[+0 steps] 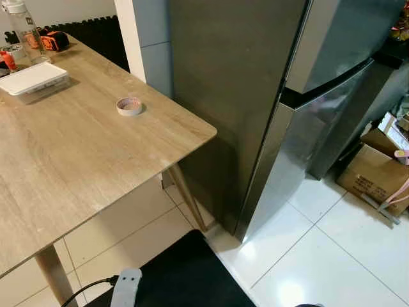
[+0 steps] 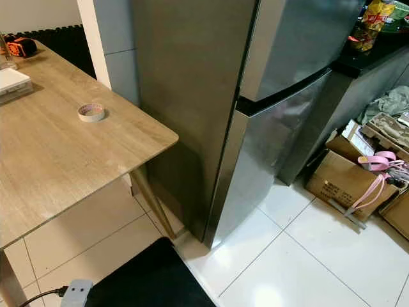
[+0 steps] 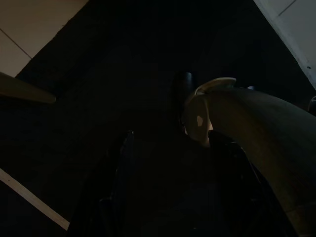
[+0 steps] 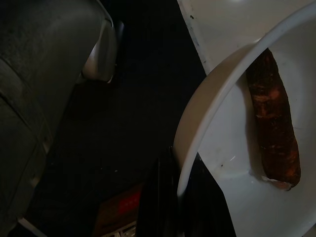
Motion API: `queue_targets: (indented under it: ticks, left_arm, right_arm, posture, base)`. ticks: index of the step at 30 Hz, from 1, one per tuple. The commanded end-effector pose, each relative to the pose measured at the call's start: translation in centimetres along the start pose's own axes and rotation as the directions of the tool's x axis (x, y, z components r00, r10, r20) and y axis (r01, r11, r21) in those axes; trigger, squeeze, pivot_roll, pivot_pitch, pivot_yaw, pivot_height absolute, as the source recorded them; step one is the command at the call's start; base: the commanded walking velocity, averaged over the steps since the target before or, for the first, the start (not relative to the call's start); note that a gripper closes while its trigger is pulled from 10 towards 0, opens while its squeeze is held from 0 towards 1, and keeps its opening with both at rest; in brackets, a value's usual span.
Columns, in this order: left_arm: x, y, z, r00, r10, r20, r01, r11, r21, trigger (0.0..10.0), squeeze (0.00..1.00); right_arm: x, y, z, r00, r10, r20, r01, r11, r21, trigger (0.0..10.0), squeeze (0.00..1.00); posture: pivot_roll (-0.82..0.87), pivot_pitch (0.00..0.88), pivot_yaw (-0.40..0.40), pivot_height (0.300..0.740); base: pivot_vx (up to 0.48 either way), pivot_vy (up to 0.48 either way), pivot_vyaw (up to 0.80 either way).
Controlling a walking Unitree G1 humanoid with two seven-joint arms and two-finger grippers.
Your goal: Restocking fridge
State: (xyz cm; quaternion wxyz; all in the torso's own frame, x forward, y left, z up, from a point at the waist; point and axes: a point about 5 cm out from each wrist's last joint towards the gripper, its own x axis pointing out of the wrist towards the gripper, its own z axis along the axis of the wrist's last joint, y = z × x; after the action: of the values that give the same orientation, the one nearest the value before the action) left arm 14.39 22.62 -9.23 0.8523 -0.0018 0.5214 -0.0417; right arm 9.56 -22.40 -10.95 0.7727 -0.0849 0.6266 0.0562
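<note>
- The tall stainless-steel two-door fridge (image 1: 307,115) fills the centre and upper right of the head views, both doors closed, standing on white floor tiles (image 1: 332,256)
- The right gripper (image 4: 180,197) has its two black fingers clamped on the rim of a white round bowl (image 4: 217,98), lower middle of the right wrist view
- A dark reddish-brown oblong piece of food (image 4: 274,123) lies inside that bowl
- The left gripper (image 3: 173,197) hangs over a black mat (image 3: 123,74); its fingers stand apart, holding nothing
- A light wooden table (image 1: 77,153) at left carries a small roll of tape (image 1: 130,106)
</note>
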Motion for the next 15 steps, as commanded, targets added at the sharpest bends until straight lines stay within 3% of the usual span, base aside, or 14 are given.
queue_targets:
  ticks: [1, 15]
  left_arm:
    - [-0.05, 0.12, -0.19, 1.000, 0.000, -0.013, 0.001, 1.000, 0.011, 10.0, 0.00]
    - [-0.10, 0.27, -0.26, 1.000, 0.009, -0.008, -0.009, 1.000, -0.005, 10.0, 0.00]
  right_arm:
    - [0.00, -0.07, 0.00, 1.000, -0.014, 0.003, 0.014, 1.000, -0.005, 10.0, 0.00]
    - [0.01, -0.05, -0.03, 1.000, -0.026, -0.006, 0.026, 0.999, -0.029, 10.0, 0.00]
  posture:
    - [0.02, 0.010, -0.057, 0.740]
    - [0.05, 0.017, -0.075, 0.740]
  base:
    - [0.000, 0.000, 0.00]
    - [0.000, 0.000, 0.00]
